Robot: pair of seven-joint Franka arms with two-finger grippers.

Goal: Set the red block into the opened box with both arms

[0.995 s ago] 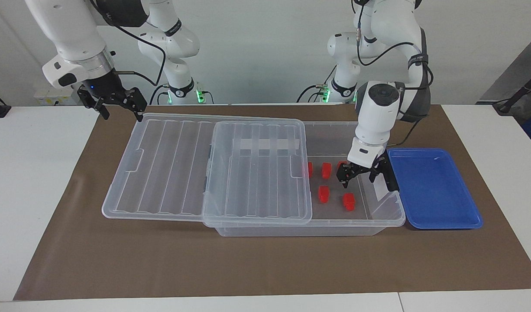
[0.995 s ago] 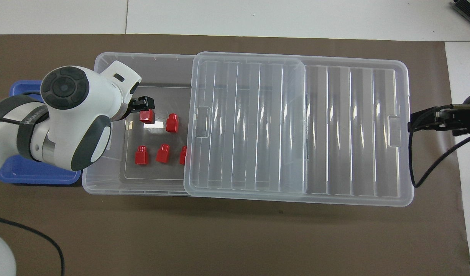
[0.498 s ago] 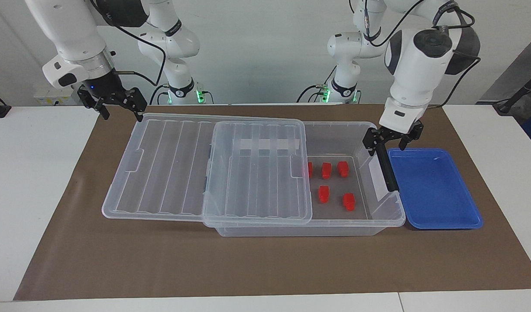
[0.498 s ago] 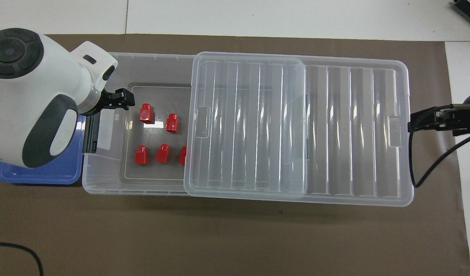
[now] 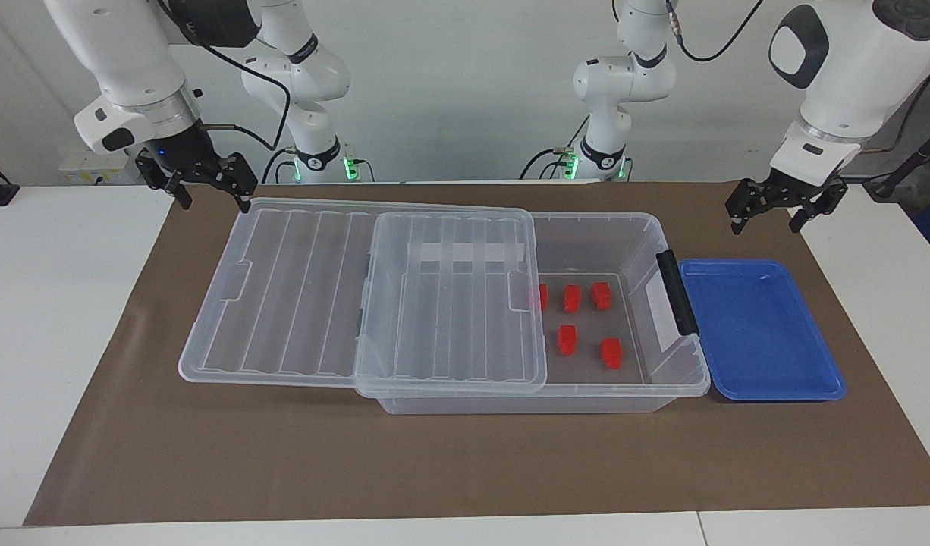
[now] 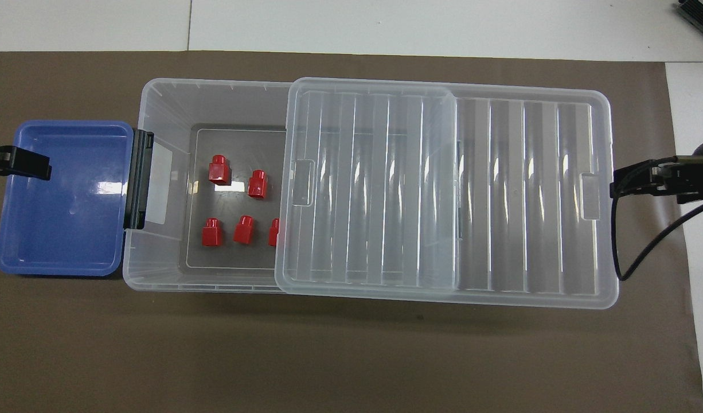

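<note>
Several red blocks [image 5: 572,298] [image 6: 244,229] lie on the floor of the clear box [image 5: 586,220] [image 6: 156,94], in its uncovered end toward the left arm. The ribbed clear lid [image 5: 298,292] [image 6: 443,189] is slid toward the right arm's end and overhangs the box there. My left gripper [image 5: 768,218] [image 6: 19,163] hangs open and empty in the air beside the blue tray's edge. My right gripper [image 5: 211,196] [image 6: 618,186] waits open and empty just off the lid's end.
A shallow blue tray [image 5: 761,326] [image 6: 65,229] sits against the box's end with the dark grey handle [image 5: 676,292] [image 6: 138,179]. Everything rests on a brown mat [image 5: 465,455] with white table around it.
My left gripper has risen out of the box, open and empty, and swung away past the blue tray. The red blocks lie as before. The right arm has not moved.
</note>
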